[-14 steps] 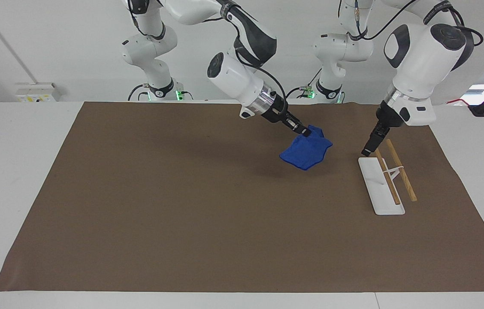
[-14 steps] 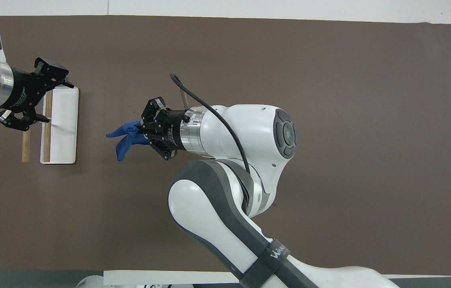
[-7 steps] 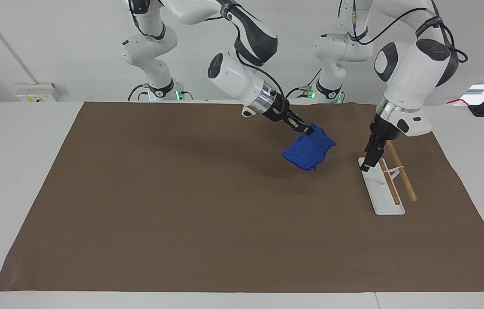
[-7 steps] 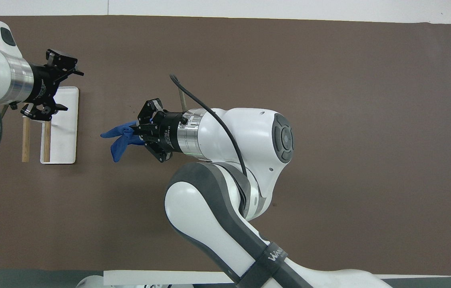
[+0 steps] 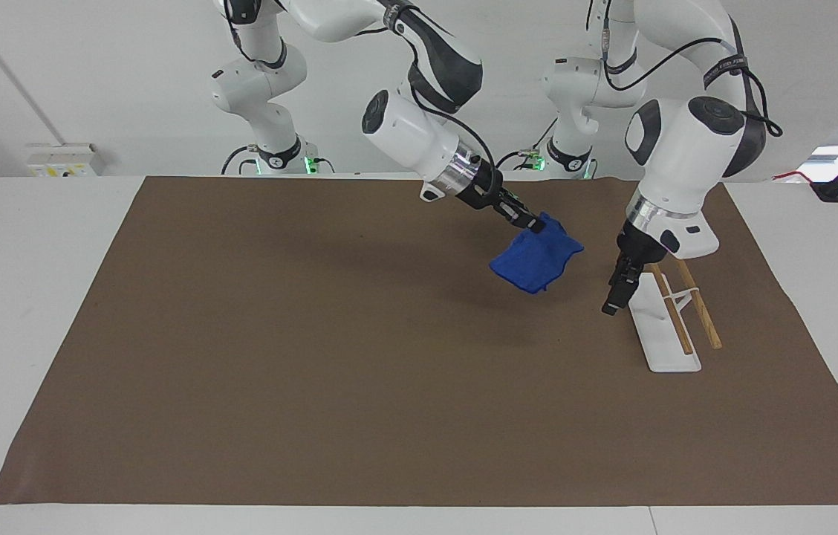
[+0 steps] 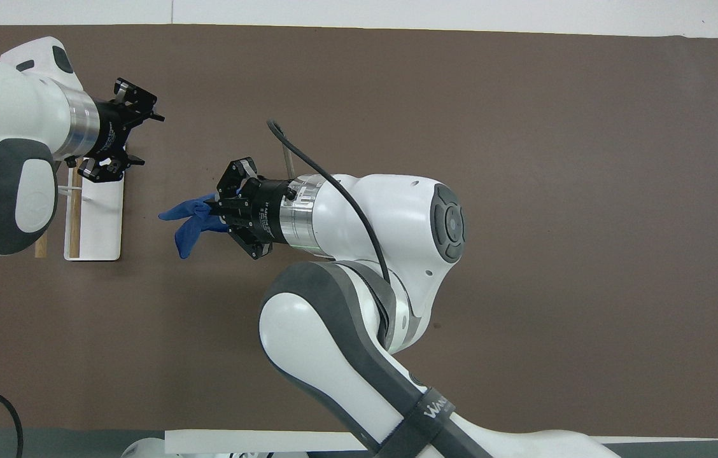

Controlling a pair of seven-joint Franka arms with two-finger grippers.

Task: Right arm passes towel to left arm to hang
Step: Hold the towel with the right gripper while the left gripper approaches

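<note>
The towel [image 5: 536, 261] is a bright blue fuzzy cloth that hangs crumpled in the air above the brown mat. My right gripper [image 5: 536, 225] is shut on its upper edge. The towel also shows in the overhead view [image 6: 186, 221], at the tip of the right gripper [image 6: 212, 210]. My left gripper [image 5: 614, 296] is open and empty, raised over the mat at the edge of the rack, on the side toward the towel. A gap lies between it and the towel. In the overhead view the left gripper [image 6: 149, 140] has its fingers spread wide.
The rack has a white base [image 5: 663, 338] and two wooden rods [image 5: 697, 305] on a thin white stand. It stands on the brown mat [image 5: 315, 357] toward the left arm's end. It also shows in the overhead view [image 6: 103, 222].
My left gripper has moved off the rack toward the towel and come lower. The right gripper has edged the towel slightly toward the left arm.
</note>
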